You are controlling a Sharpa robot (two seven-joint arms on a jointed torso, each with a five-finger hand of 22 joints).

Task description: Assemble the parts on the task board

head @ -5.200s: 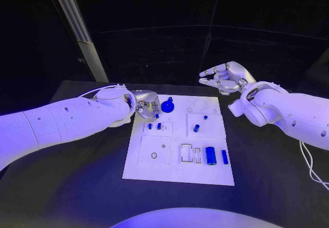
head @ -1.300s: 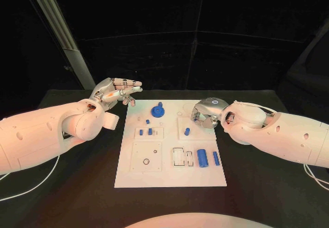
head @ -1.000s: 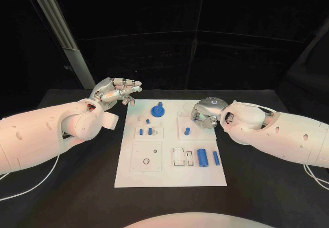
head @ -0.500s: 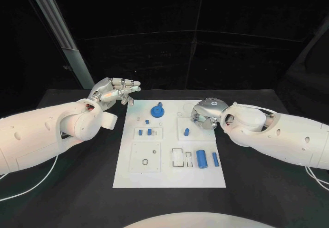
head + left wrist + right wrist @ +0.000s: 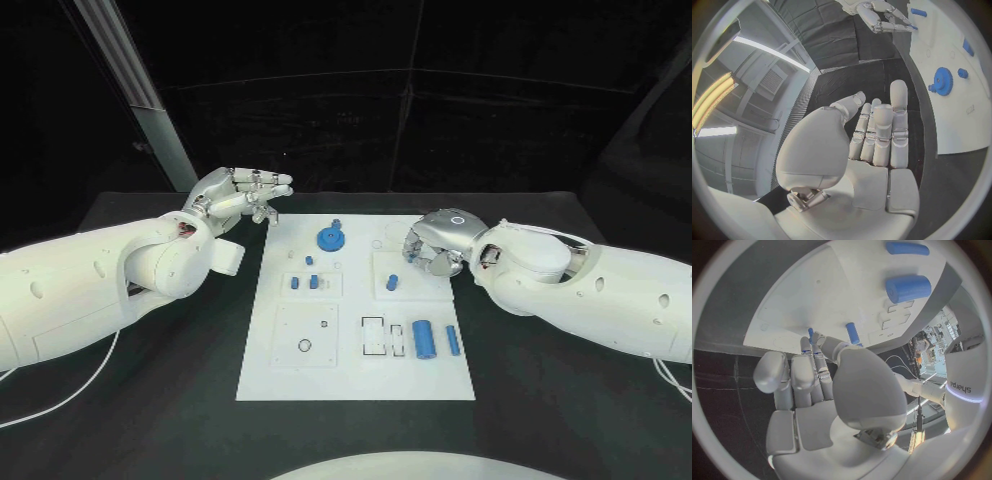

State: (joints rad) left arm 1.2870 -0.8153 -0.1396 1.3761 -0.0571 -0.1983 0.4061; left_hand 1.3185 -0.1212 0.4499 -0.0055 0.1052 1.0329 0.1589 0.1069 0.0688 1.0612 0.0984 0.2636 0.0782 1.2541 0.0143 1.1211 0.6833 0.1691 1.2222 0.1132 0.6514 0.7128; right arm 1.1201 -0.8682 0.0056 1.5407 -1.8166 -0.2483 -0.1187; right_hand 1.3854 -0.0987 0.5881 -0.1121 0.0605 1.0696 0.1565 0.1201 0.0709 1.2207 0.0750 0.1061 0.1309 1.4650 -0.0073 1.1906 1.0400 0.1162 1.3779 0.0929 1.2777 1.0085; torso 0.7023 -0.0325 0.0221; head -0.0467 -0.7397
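Right robot hand (image 5: 433, 243) sits low over the task board (image 5: 356, 385), fingers pinching a small blue peg (image 5: 811, 333) to seat it in the far-right panel; left robot hand (image 5: 240, 194) hangs off-board, loosely spread, holding nothing.

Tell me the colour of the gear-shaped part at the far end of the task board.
Blue. The gear shows best in the left wrist view.
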